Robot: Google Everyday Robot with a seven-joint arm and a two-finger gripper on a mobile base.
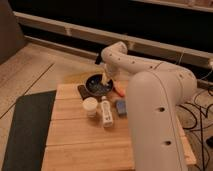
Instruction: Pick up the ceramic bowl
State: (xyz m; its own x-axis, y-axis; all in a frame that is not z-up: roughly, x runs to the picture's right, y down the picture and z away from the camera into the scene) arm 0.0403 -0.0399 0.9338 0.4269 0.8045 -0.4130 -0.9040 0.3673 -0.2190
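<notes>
The ceramic bowl [95, 85] is round, shallow and glossy dark, and sits at the far edge of the wooden table [80, 142]. My gripper [104, 78] is at the end of the white arm [122, 57], right over the bowl's right rim, and hides part of that rim. I cannot tell whether it touches the bowl.
A small black block [82, 91] lies at the bowl's left. A cream cup [90, 106], a white bottle [106, 114] and a blue object [119, 90] lie in front of the bowl, and an orange object lies at its right. A dark mat [27, 127] borders the table's left. My white body [160, 120] fills the right.
</notes>
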